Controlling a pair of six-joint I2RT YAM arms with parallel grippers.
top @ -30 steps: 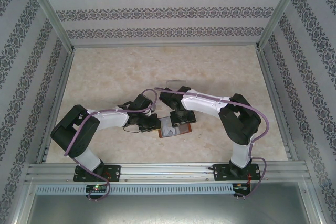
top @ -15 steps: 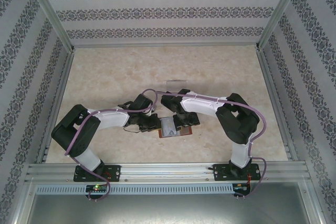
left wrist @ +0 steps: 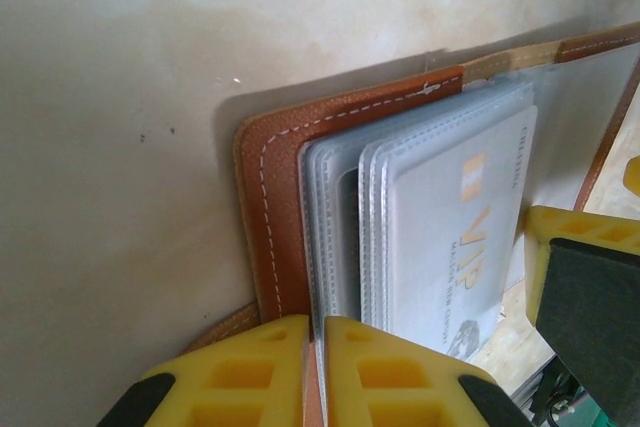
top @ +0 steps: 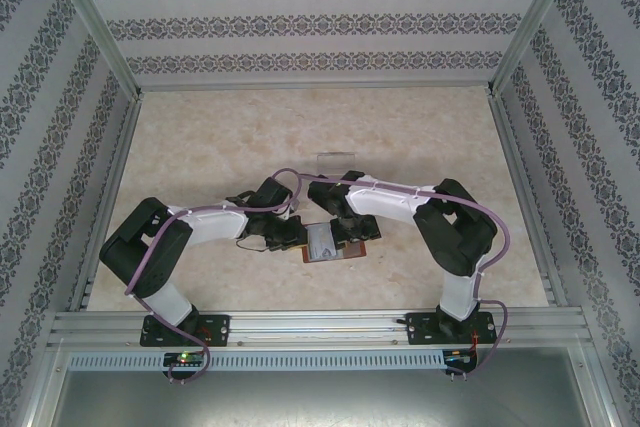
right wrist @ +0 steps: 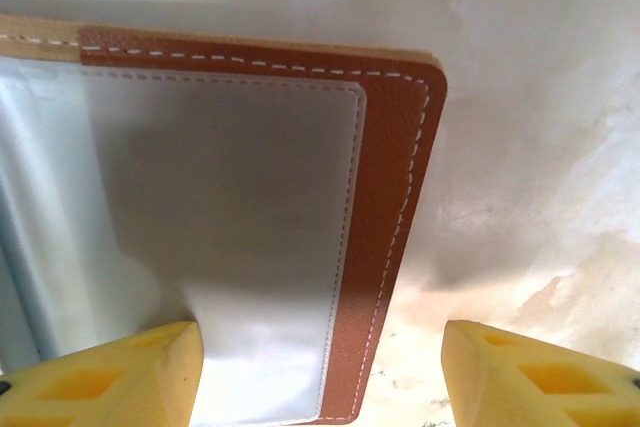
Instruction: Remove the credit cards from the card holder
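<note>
The reddish-brown card holder (top: pixel 325 245) lies open on the table between the two arms. My left gripper (left wrist: pixel 317 322) is shut on the near edge of its left flap (left wrist: pixel 275 197), pinching leather and a grey-blue sleeve (left wrist: pixel 335 227). A pale credit card (left wrist: pixel 460 217) printed with "VIP" sits inside the top sleeve. My right gripper (right wrist: pixel 320 387) is open and straddles the holder's right flap (right wrist: pixel 395 197), one finger over the clear sleeve (right wrist: pixel 230 207) and the other over bare table. From above, the left gripper (top: pixel 298 237) and right gripper (top: pixel 352 230) meet at the holder.
A clear acrylic stand (top: pixel 335 159) sits just behind the grippers. The marbled beige table (top: pixel 250 127) is fenced by metal rails and patterned walls. A right finger (left wrist: pixel 585 277) shows at the edge of the left wrist view.
The right arm has shifted slightly nearer and settled over the holder's right flap. The left arm and the holder have stayed put.
</note>
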